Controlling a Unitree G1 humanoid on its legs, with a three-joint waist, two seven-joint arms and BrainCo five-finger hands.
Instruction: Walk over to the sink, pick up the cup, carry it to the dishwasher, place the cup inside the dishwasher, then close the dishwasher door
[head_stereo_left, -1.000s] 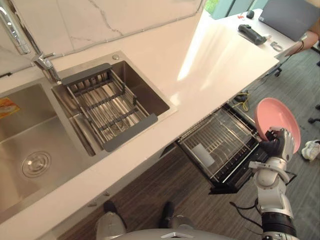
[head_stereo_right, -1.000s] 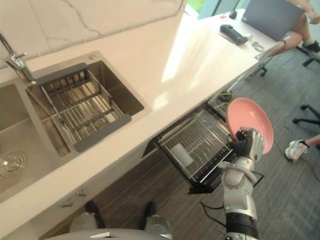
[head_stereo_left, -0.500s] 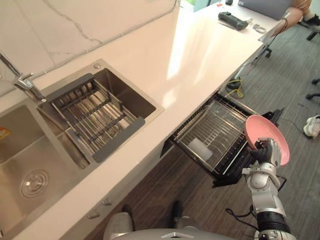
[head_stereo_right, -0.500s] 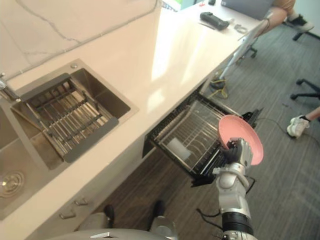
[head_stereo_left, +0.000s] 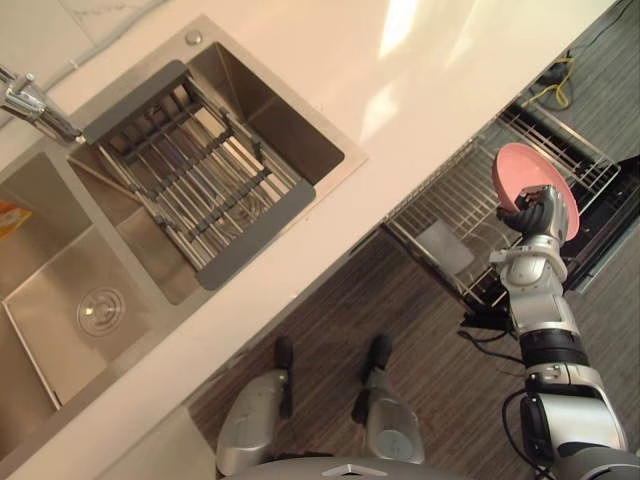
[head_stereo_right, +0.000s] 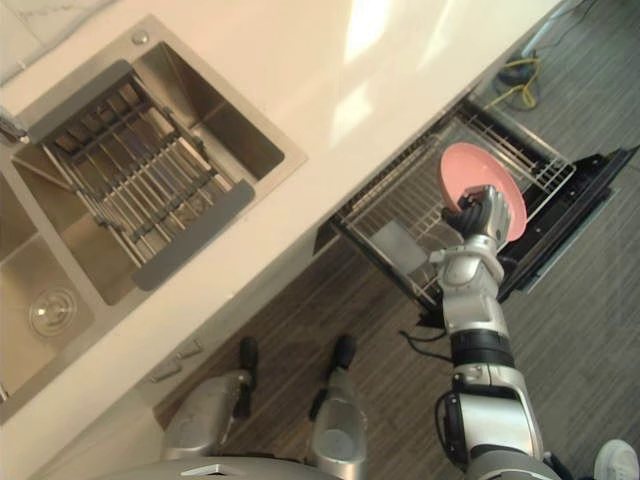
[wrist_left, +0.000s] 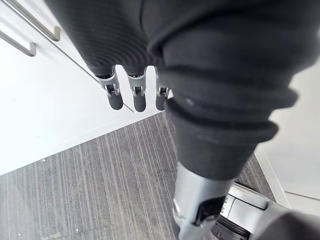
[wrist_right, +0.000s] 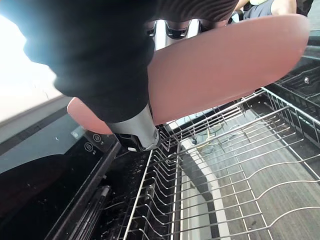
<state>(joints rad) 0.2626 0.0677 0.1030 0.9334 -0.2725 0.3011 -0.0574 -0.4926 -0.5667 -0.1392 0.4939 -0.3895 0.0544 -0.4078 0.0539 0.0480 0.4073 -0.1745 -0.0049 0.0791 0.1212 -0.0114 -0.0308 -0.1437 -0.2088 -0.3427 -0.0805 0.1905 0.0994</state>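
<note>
Pink dish held over the pulled-out dishwasher rack.
At 3 o'clock in the head view, the right hand (head_stereo_left: 541, 212), forearm held almost level, clasps the rim of a pink dish (head_stereo_left: 522, 172), not a cup, above the rack (head_stereo_left: 437, 203). It is best lowered edge-first between the tines, clear of the white item (head_stereo_left: 445, 246). The left hand (wrist_left: 136, 97) hangs with relaxed fingers.

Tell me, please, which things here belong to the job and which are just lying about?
Job: pink dish in the right hand, dishwasher rack, dishwasher door, sink.
Lying about: drain rack over the sink, tap, yellow cable on the floor.
</note>
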